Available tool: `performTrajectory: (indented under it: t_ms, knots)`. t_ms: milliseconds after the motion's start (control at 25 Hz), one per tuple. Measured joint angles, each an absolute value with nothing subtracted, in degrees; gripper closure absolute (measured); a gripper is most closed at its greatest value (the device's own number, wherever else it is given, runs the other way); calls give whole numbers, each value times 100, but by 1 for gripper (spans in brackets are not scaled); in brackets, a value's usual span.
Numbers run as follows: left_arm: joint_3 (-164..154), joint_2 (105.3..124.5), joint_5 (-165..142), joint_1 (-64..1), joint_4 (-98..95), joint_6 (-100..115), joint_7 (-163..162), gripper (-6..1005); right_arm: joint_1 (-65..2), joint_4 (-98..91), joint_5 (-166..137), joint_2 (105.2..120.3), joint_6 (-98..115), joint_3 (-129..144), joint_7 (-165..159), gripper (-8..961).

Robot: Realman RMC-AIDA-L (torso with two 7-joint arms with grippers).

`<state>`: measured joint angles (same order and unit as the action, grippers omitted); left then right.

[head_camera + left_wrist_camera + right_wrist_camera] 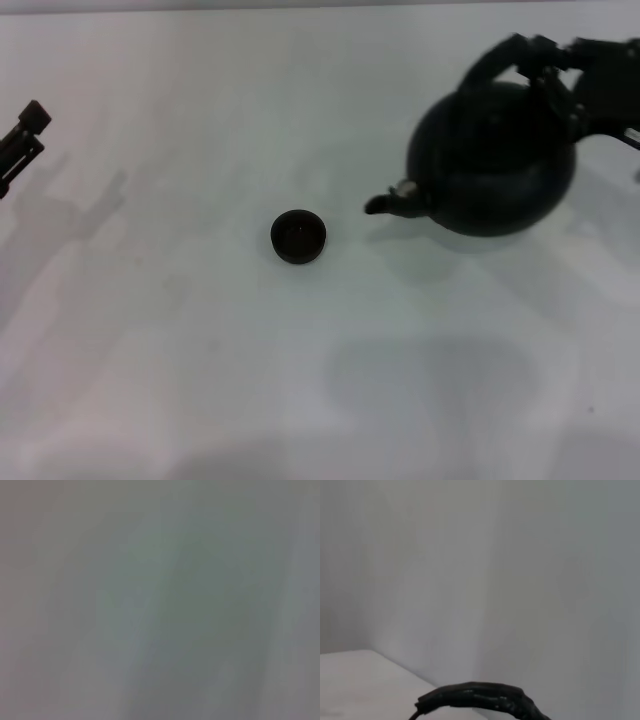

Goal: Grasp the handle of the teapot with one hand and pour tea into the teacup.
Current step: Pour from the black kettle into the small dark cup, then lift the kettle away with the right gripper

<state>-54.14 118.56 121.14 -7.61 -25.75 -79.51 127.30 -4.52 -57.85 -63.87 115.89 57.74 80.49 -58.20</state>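
Note:
The large black teapot (495, 165) is at the right in the head view, its short spout (385, 203) pointing left toward the teacup. My right gripper (548, 58) comes in from the right edge and is shut on the top of the arched black handle (490, 62). A piece of that ridged handle (480, 700) also shows in the right wrist view. The small dark teacup (298, 237) stands upright on the white table (200, 350), a short gap left of the spout tip. My left gripper (25, 130) is parked at the far left edge, well away from both.
A white wall (520, 580) rises behind the table in the right wrist view. The left wrist view shows only a blank pale surface (160, 600). A broad soft shadow (430, 380) lies on the table in front of the teapot.

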Motion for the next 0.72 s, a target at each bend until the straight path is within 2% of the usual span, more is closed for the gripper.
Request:
performTrajectory:
  t_ms: [720]
  knots:
    - [-5414,11866,12116,-677,-2358,-7884,12735,151,-715,-6932,-6034,11559,3289,10202,-4326,836]
